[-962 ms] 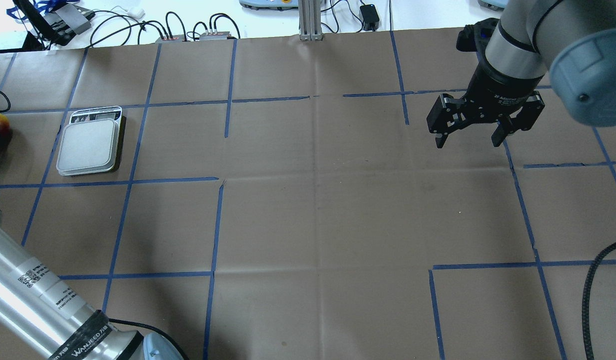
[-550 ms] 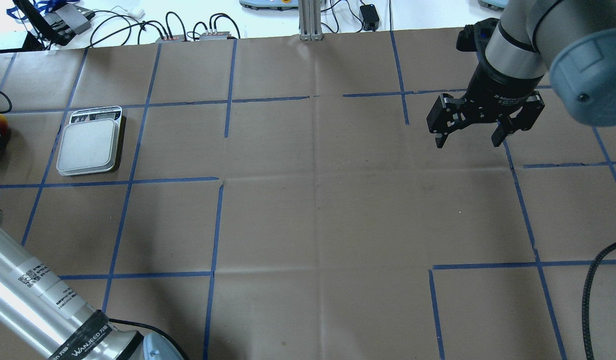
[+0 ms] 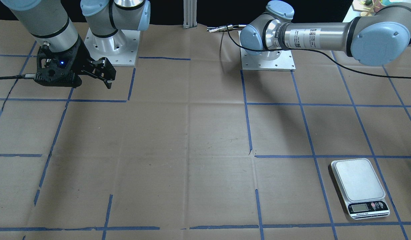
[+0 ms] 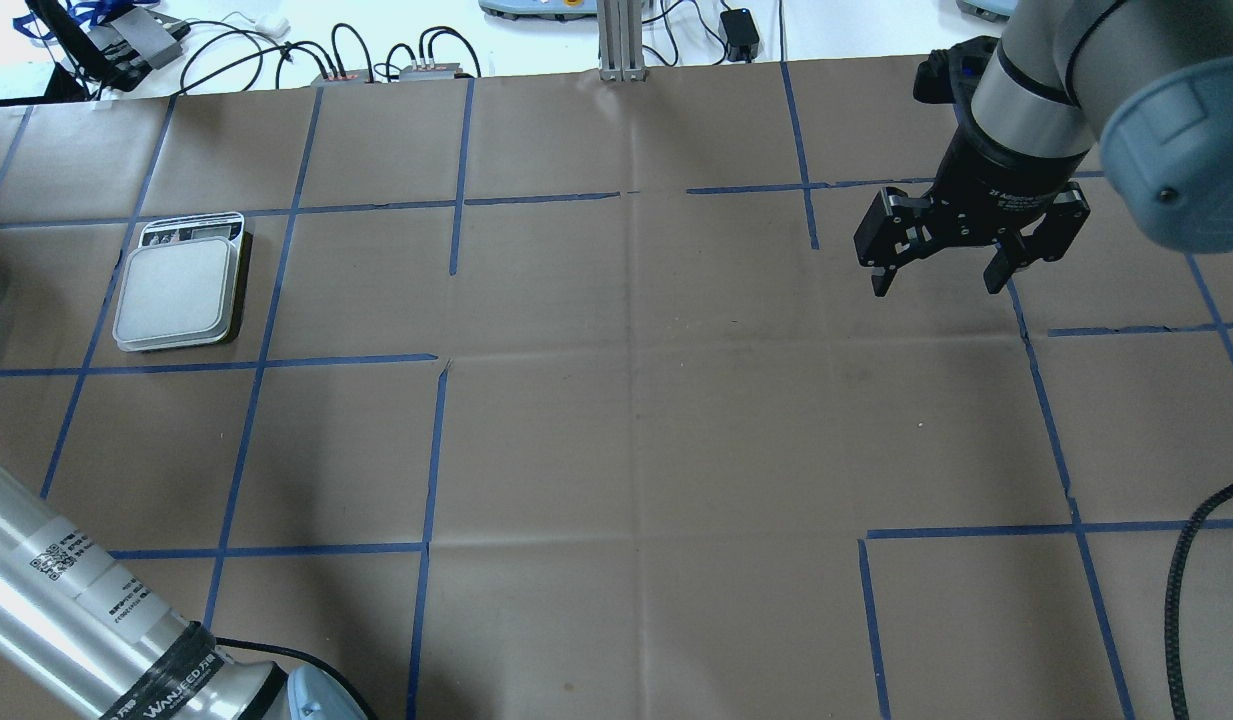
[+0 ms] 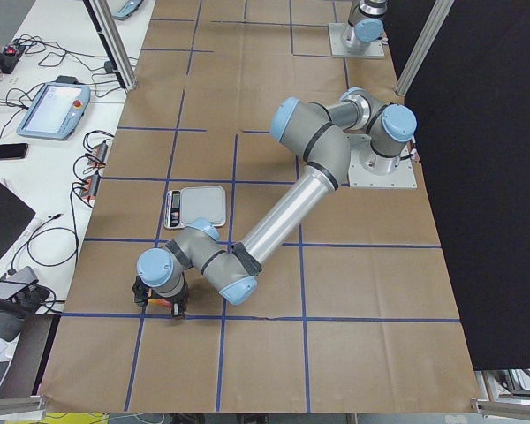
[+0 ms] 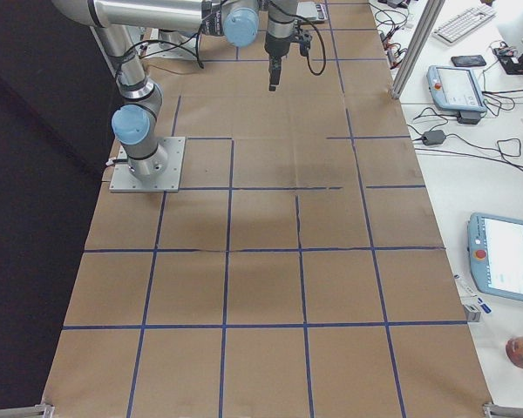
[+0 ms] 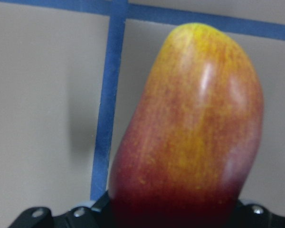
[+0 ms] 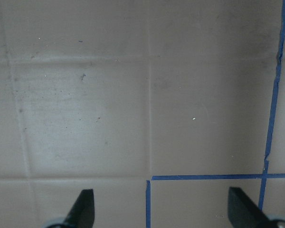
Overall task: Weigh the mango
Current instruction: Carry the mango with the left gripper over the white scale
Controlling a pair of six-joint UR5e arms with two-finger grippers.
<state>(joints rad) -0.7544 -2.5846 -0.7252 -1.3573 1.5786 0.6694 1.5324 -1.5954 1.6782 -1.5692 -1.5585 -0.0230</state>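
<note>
Mango [image 7: 190,133] is at the far left end of the brown paper [image 4: 626,430], clamped by its dark red end in my left gripper [image 5: 162,303], a blue tape line [image 7: 104,104] behind it. Right of it the silver scale [image 4: 176,295] lies well apart, and far right my right gripper [image 4: 938,287] hangs with jaws spread over the paper. Glossy skin runs from deep red to orange-yellow at the free tip.

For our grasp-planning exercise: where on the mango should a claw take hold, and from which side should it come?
Grip the mango across its mid-body, coming from above and pressing its two long flanks. It is elongated, glossy and tapers to rounded ends, so an end grip would likely slip.
</note>
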